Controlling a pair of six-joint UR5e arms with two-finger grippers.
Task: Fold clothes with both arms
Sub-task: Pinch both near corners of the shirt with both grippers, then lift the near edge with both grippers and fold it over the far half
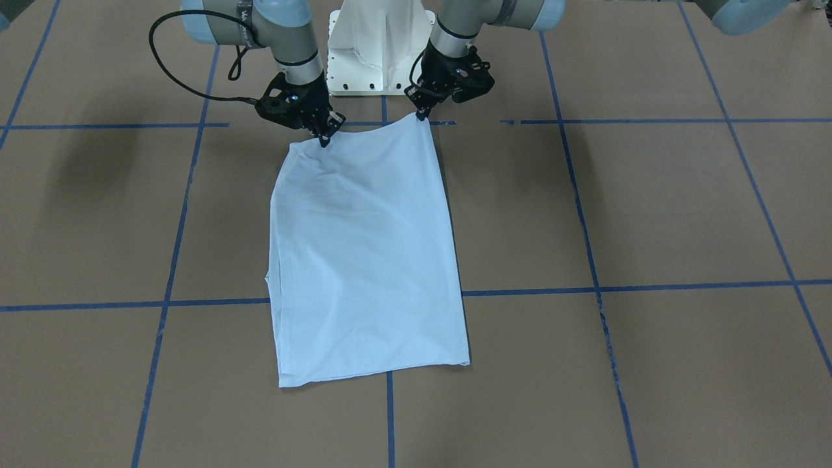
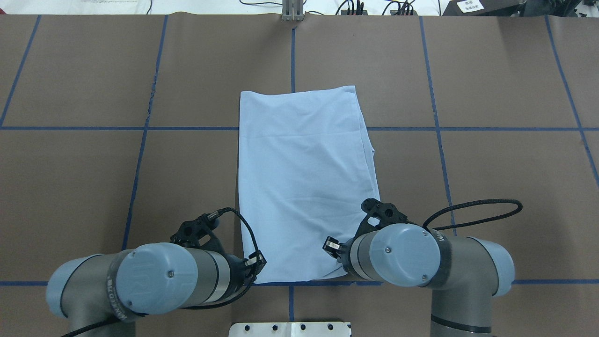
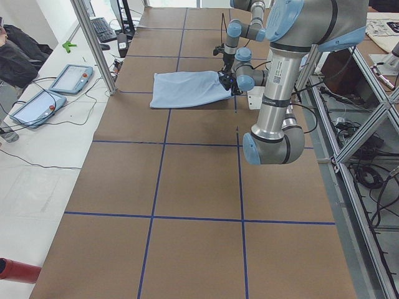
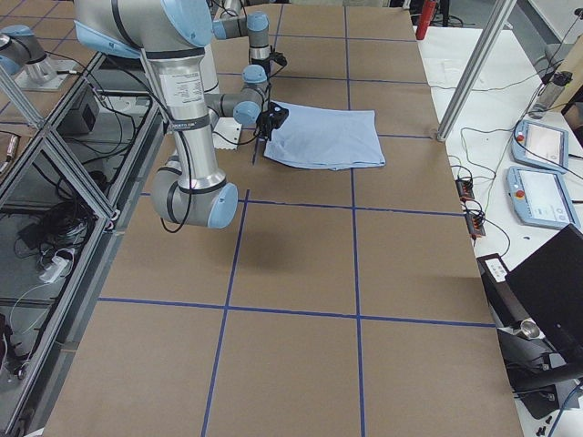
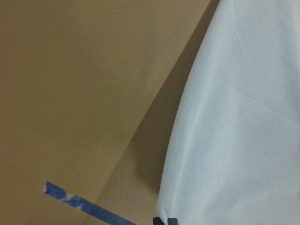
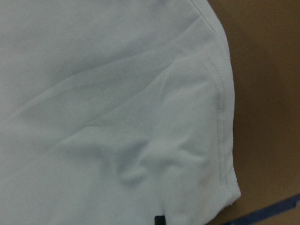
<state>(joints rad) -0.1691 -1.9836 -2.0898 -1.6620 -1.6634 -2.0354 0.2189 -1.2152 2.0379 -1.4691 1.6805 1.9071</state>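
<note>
Pressed up close to both wrist cameras, the T-shirt (image 6: 108, 103) is filling most of the right view and less than half of the left, its stitched hem curving down beside the brown table (image 6: 267, 93). Seen from the front, the T-shirt is lying folded into a long, narrow rectangle. It is running straight out from the white base (image 1: 383, 45) and crossing a blue tape line (image 1: 650, 286).

The left gripper (image 1: 422, 116) is pinching the near corner on the robot's left side. The right gripper (image 1: 324, 138) is pinching the near edge just in from the matching corner on the robot's right. Both are pointing down at the cloth and appear to be clamped on it, though the tips are small and dark, so this is likely rather than certain. In the left wrist view, dark fingertips (image 5: 160, 221) are meeting at the very edge of the fabric.

Between the two held points the edge is sagging in a shallow curve. The point in the right gripper is sitting slightly farther from the base than the one in the left gripper. The far end of the T-shirt is lying flat on the table, well apart from both grippers.
</note>
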